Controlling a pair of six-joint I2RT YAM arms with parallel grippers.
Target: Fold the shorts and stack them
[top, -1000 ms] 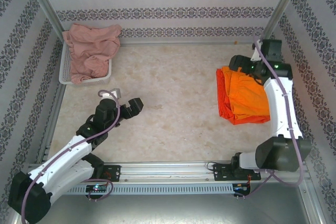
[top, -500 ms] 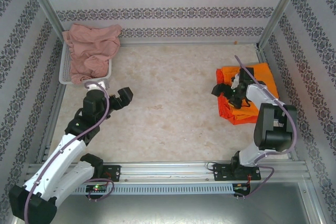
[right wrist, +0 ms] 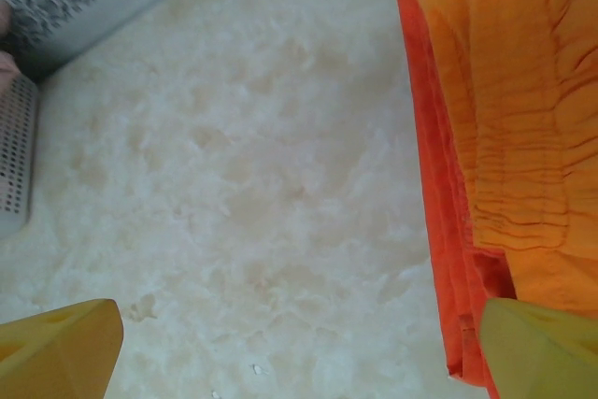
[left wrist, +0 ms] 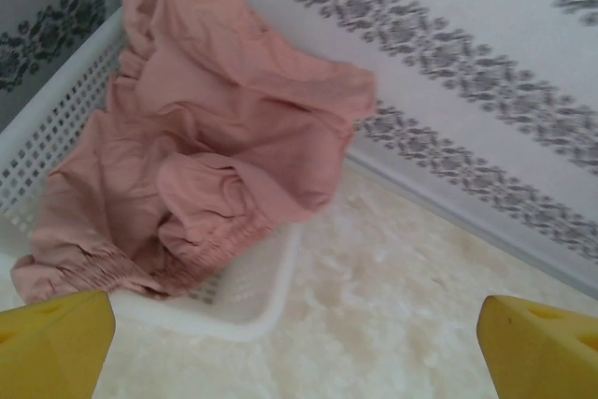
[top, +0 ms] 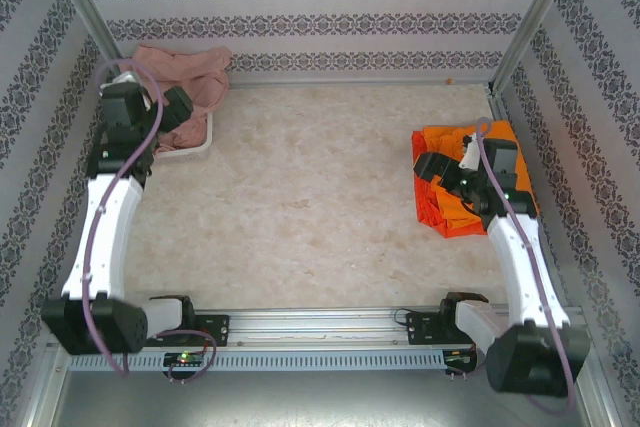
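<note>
I've got a pale beige marbled tabletop, matte, mottled with faint tan blotches. White walls close it in on the far side and on both flanks, papered with grey floral bands. Silver metal posts rise at the far corners, the left post and the right post, both slanting outward in my top view. A metal rail runs along the near edge, with a grey slotted strip just below it. The light is soft and even. My left wrist view shows a grey ledge where wall meets tabletop.
</note>
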